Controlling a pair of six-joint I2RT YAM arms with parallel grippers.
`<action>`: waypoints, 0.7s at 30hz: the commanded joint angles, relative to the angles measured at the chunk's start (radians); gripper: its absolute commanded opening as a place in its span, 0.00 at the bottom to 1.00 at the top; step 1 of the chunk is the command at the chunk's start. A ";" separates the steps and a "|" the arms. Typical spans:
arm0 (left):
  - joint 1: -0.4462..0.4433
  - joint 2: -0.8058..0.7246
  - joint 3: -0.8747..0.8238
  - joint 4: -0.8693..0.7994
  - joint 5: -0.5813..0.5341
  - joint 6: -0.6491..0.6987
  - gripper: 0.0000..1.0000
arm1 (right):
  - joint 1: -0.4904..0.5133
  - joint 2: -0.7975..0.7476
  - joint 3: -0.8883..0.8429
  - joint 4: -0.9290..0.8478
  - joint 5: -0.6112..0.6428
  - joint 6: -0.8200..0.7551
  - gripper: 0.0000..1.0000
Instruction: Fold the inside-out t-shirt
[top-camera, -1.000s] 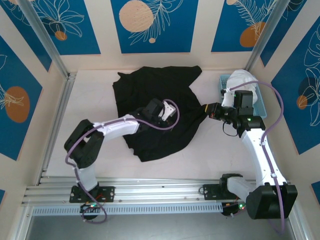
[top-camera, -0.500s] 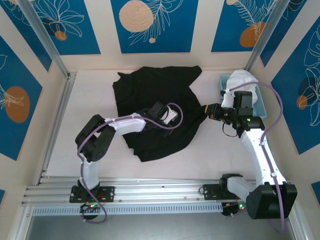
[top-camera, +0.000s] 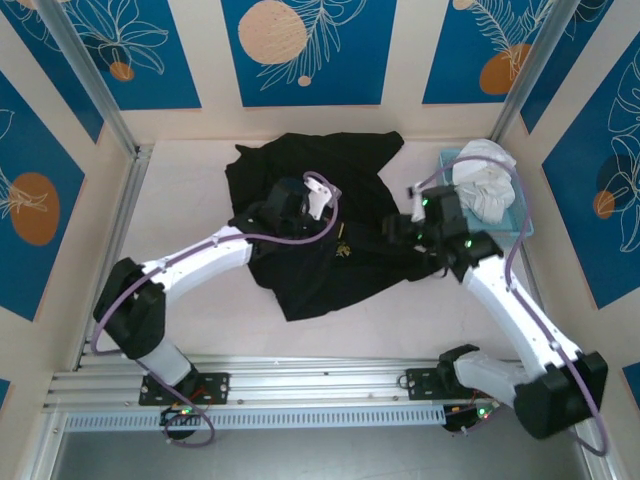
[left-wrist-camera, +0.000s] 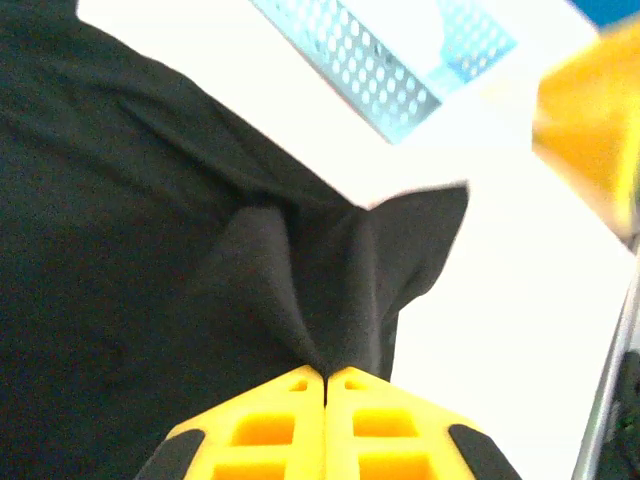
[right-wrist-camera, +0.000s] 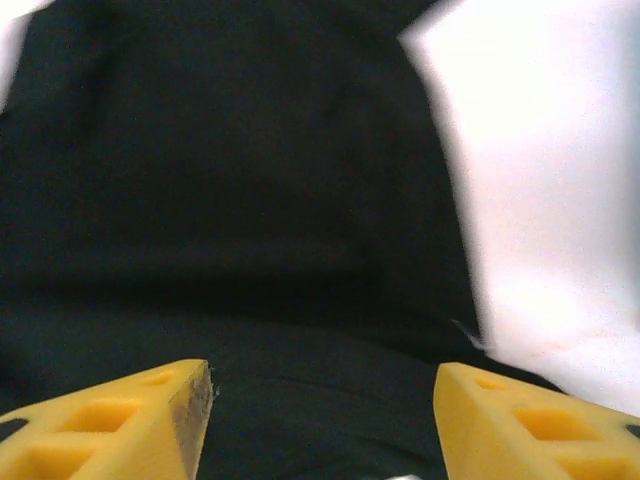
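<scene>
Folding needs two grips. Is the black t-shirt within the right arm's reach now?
Probably yes: the right gripper, jaws open, hangs over the t-shirt with nothing between.

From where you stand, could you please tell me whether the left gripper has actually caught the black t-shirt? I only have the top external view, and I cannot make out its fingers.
Observer: Yes. In the left wrist view the left gripper is shut, pinching a raised fold of the t-shirt.
Operator: Thank you. And the other one, is it holding cloth?
Observer: No. Its wrist view shows the right gripper open, fingers apart above the black cloth, nothing gripped between them.
Operator: What lies past the left pinch?
Observer: A shirt corner on the white table, then a blue perforated basket.
</scene>
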 joint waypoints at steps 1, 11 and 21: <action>0.041 -0.033 0.005 0.004 0.016 -0.077 0.00 | 0.089 -0.126 -0.157 0.216 -0.158 -0.088 0.74; 0.097 -0.075 0.188 -0.219 0.150 -0.063 0.00 | 0.408 0.208 -0.401 0.830 0.104 -0.229 0.62; 0.104 -0.115 0.290 -0.392 0.209 0.046 0.00 | 0.364 0.620 -0.379 1.271 0.234 -0.423 0.53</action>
